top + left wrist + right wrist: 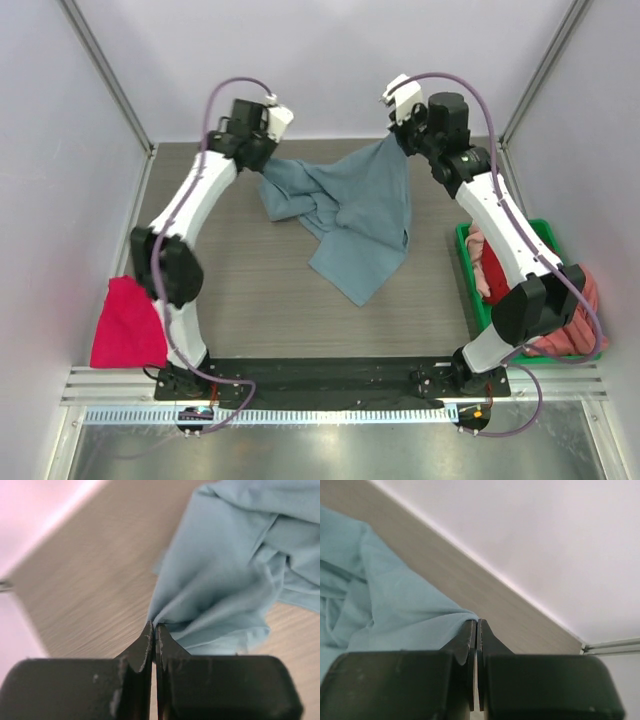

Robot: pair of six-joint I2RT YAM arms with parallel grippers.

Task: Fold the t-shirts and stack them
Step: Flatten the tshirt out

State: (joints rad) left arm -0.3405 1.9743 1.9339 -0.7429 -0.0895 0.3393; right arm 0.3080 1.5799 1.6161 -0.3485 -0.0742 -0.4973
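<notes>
A dusty grey-blue t-shirt (350,215) hangs crumpled between both arms at the far side of the table, its lower corner resting on the wood. My left gripper (262,158) is shut on its left edge; the left wrist view shows cloth (225,580) pinched at the fingertips (154,626). My right gripper (400,140) is shut on its right top corner; the right wrist view shows cloth (385,615) held at the tips (477,622). A magenta-pink t-shirt (128,325) lies folded at the table's left edge.
A green plastic bin (466,262) stands at the right and holds red and salmon-pink shirts (570,330), partly hidden by the right arm. White walls enclose the table at back and sides. A metal rail runs along the near edge.
</notes>
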